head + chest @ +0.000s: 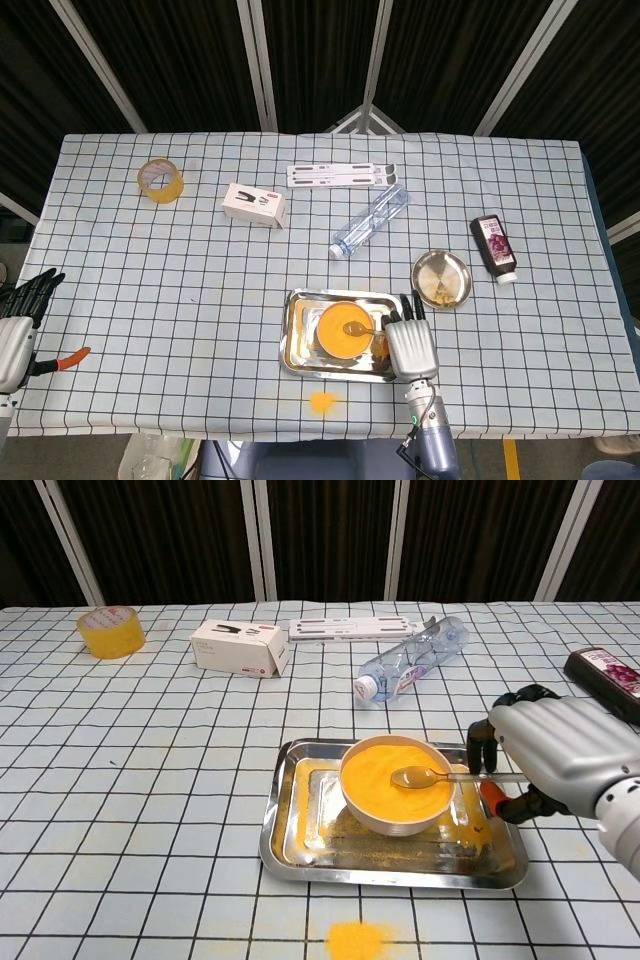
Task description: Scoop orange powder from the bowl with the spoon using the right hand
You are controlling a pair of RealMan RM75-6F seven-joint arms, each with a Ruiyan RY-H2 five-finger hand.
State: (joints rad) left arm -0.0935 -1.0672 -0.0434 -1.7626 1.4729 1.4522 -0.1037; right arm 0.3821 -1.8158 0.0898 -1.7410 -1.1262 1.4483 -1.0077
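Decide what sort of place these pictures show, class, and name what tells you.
Probably a robot test bench, not a kitchen: a table under a checked cloth with dark curtains behind, a right hand holding a spoon, and unrelated props like tape and a bottle.

The counter (pixel 200 300) is carrying a steel tray (pixel 300 340) just left of the right hand (pixel 409 345), a small dish (pixel 440 277) beyond it, and a spilled powder patch (pixel 321 401) nearer, leftward.
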